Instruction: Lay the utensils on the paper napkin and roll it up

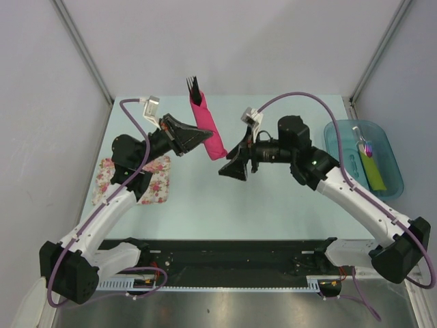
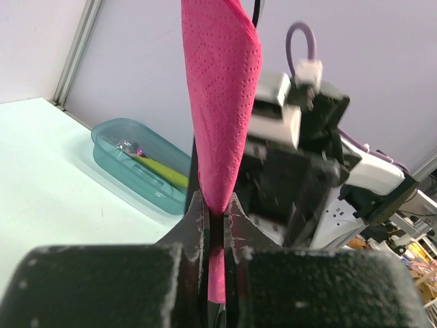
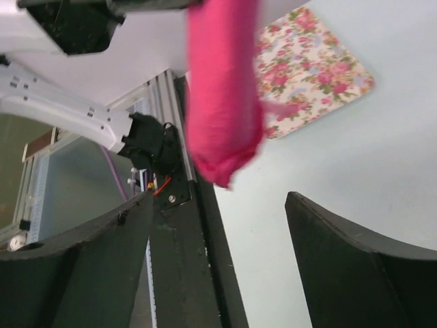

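The magenta-pink paper napkin [image 1: 209,130] is rolled into a tube around the utensils. Black fork tines [image 1: 194,86] stick out of its far end. My left gripper [image 1: 202,137] is shut on the roll's middle and holds it above the table; in the left wrist view the pink roll [image 2: 222,116] rises from between the shut fingers [image 2: 196,225]. My right gripper [image 1: 232,169] is open and empty, just right of the roll's near end. In the right wrist view the roll's end [image 3: 222,109] hangs blurred above the open fingers [image 3: 355,260].
A white cloth with pink floral print [image 1: 134,179] lies at the table's left. A teal tray [image 1: 345,140] at the right holds a spoon, a fork and a yellow-green strip [image 1: 373,174]. The black rail [image 1: 218,263] runs along the near edge.
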Robot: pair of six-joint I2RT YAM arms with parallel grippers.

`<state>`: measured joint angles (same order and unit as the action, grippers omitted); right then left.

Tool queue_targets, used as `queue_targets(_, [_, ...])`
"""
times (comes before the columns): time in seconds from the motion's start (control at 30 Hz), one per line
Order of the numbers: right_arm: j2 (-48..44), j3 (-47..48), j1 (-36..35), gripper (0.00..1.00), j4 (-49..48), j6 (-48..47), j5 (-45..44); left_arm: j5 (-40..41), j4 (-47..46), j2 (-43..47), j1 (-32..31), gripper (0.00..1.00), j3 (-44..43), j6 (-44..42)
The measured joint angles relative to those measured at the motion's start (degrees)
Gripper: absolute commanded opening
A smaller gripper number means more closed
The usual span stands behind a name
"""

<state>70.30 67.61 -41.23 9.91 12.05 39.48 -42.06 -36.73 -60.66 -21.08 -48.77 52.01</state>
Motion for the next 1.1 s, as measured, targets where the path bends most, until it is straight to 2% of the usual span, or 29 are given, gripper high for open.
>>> queue_targets(0.23, [0.13,7.65,8.00,0.86,2.82,0.66,1.14,-0.66,-0.94,0.00,-0.28,0.00,0.28,0.02])
queue_targets(0.43, [0.46,8.94,7.76,0.85,-0.68,5.07,3.69,-1.95,-3.08,-0.02,-1.60,0.00,0.28,0.02])
queue_targets(0.7, [4.33,8.94,5.05,0.72,-8.66,11.47,5.38,-2.25,-4.79,-0.11,-2.67,0.00,0.26,0.13])
queue_targets(0.8, [4.90,8.87,3.45,0.66,-10.78,12.41,5.40,-2.25,-4.92,-0.13,-2.71,0.00,0.26,0.52])
queue_targets(0.87, [4.92,8.76,2.78,0.58,-12.00,12.76,5.35,-2.23,-5.14,-0.15,-2.80,0.00,0.26,0.57])
queue_targets(0.93, [4.92,8.61,2.05,0.46,-13.07,12.87,5.18,-2.23,-5.22,-0.15,-2.82,0.00,0.26,0.59])
queue_targets(1.07, [5.11,8.13,1.64,0.31,-14.12,12.94,4.44,-2.25,-5.44,-0.15,-2.82,0.00,0.26,1.01])
queue_targets(1.1, [5.22,8.11,1.68,0.21,-14.21,12.87,4.26,-2.23,-5.51,-0.15,-2.84,0.00,0.26,1.07])
